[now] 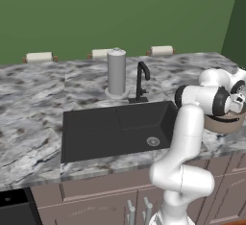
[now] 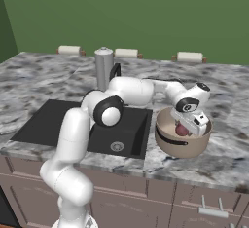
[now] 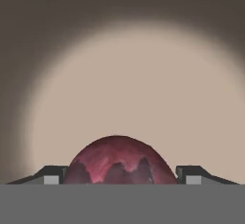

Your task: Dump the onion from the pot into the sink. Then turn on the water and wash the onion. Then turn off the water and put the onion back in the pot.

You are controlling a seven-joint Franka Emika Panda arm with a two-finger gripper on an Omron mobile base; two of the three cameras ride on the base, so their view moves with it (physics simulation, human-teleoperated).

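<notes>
Right now I'm on the first step, getting the onion out of the pot and over to the sink (image 1: 91, 132), the black basin in the counter (image 1: 29, 99) to the left of the pot (image 2: 182, 146). That tan pot sits on the counter just beside the basin's right edge. My gripper (image 3: 122, 177) is down inside it, jaws spread apart with a fingertip (image 3: 52, 176) on either side of the onion (image 3: 117, 163), not clamped yet. Next, I judge, I need to close squarely on the ball, then lift.
</notes>
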